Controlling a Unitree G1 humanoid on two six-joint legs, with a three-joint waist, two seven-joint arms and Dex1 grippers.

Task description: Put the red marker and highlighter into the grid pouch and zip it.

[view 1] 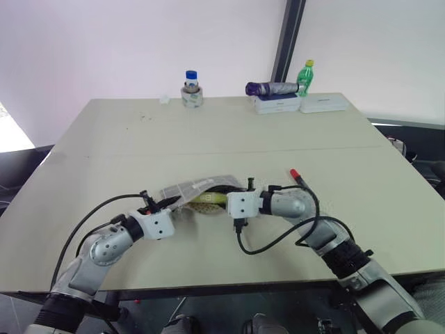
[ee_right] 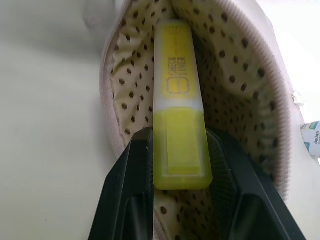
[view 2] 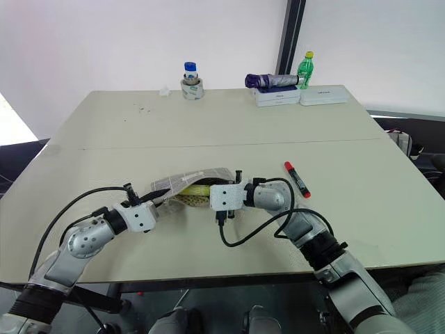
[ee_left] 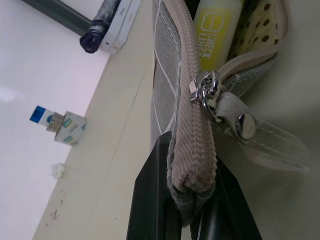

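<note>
highlighter [ee_right: 179, 105] | barrel print: "CHECK LINER" | other labels: unreadable

Things at the far edge of the table

The pale beige table [view 1: 208, 132] has a thin seam line running across its middle. Near its far edge stands a small jar with a blue cap [view 1: 191, 88], wrapped in a printed label, and just beside it lies a tiny white scrap [view 1: 164, 99]. Further to the right are two flat white boxes [view 1: 300, 104] side by side. A folded umbrella in purple and grey [view 1: 271, 88] lies on top of the left box. A green plastic bottle with a yellow cap [view 1: 306, 76] stands upright, near the right end of the umbrella. Behind the table there is a white wall with a dark vertical post [view 1: 287, 42].
</note>
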